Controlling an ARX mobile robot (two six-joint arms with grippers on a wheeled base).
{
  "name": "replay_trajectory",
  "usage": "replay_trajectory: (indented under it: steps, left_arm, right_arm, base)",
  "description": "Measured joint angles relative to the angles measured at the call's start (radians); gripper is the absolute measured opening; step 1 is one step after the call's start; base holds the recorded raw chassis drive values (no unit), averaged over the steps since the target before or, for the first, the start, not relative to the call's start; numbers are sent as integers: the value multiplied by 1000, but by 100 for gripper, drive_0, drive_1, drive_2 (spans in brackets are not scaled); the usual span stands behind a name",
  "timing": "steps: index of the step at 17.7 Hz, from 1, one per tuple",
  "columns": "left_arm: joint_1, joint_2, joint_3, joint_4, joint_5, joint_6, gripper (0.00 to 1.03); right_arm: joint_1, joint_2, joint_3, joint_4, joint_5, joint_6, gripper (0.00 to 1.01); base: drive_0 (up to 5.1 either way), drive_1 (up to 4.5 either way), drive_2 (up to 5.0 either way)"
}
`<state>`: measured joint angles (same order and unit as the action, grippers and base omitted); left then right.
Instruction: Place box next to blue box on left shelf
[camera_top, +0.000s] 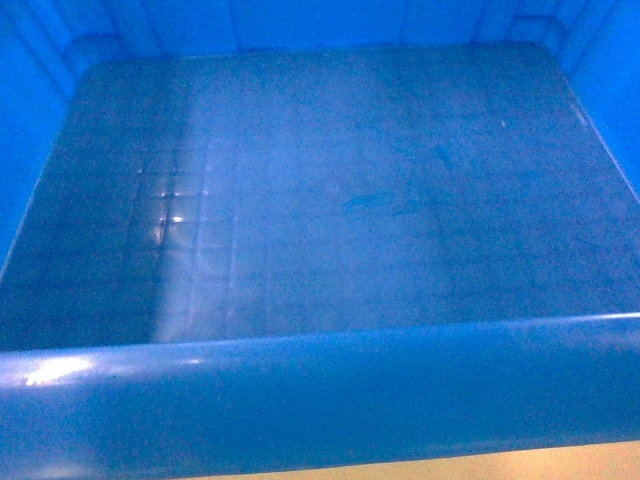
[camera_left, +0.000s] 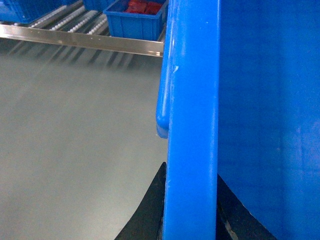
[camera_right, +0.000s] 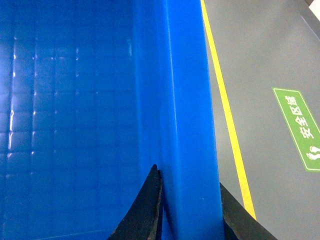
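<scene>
The box (camera_top: 330, 200) fills the head view, seen from above: a bright-blue crate with a thick near rim and a faint grid on its floor. My left gripper (camera_left: 190, 210) is shut on the box's left rim (camera_left: 192, 100), one black finger on each side of the wall. My right gripper (camera_right: 192, 210) is shut on the right rim (camera_right: 187, 100) in the same way. In the left wrist view the left shelf (camera_left: 80, 37), grey rails with white rollers, lies ahead at the top. On it stands a blue box (camera_left: 135, 22) holding red parts.
Grey floor (camera_left: 70, 140) stretches between me and the shelf's front rail. Another blue bin (camera_left: 22, 10) sits at the shelf's far left. On the right, a yellow floor line (camera_right: 227, 110) and a green floor sign (camera_right: 302, 127) run beside the box.
</scene>
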<state>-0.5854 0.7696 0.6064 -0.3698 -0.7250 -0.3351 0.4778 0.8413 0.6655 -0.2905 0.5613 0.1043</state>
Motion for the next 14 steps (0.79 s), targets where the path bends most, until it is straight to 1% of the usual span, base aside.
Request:
replay_trajectory:
  steps: [14]
  left_arm:
    - [0,1,-1,0,0,0,11]
  right_arm:
    - [0,0,0,-2,0,-1,16]
  base:
    - [-7,402,-416]
